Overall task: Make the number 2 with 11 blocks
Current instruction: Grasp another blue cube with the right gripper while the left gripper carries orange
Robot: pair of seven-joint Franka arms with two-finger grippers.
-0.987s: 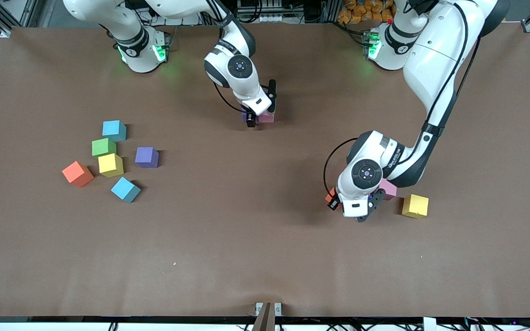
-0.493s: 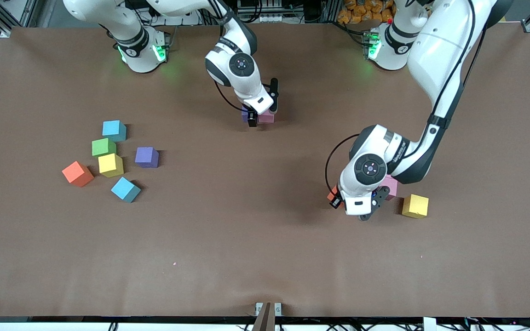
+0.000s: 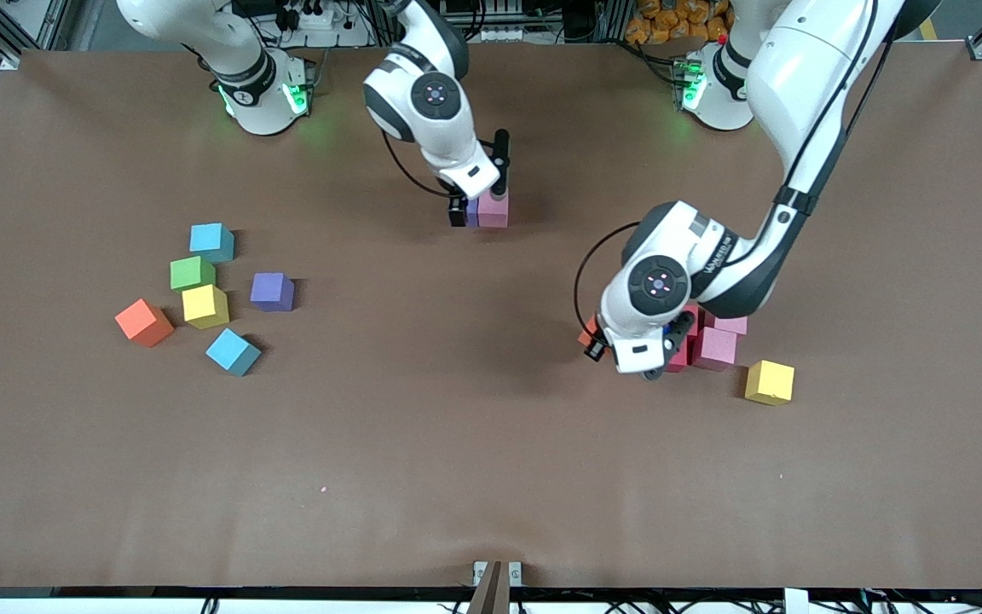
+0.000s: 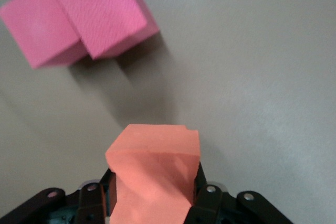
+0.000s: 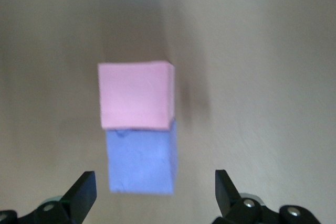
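Already we see the start of the number 2: a pink cube (image 3: 493,209) and a purple cube (image 3: 471,211) sit edge to edge on the brown desk (image 3: 423,443), midway between the two bases. Both are matte, foam-like, with soft square faces; in the right wrist view the pink cube (image 5: 136,95) touches the purple one (image 5: 141,161) along one side. The right gripper (image 3: 478,189) hangs just over this pair, its fingers (image 5: 79,195) spread wide and holding nothing.

Toward the left arm's end, the left gripper (image 3: 623,350) is up over the desk, its fingers (image 4: 206,198) clamped on an orange cube (image 4: 153,174) whose foam is squeezed and dented in the grip. Just beside it two pink cubes (image 3: 718,347) and two red cubes (image 3: 680,356) cluster together, with a yellow cube (image 3: 769,381) near them.

Toward the right arm's end lie loose cubes: light blue (image 3: 210,241), green (image 3: 191,273), yellow (image 3: 205,306), purple (image 3: 272,291), orange (image 3: 143,321) and a second light blue (image 3: 232,351), none stacked.
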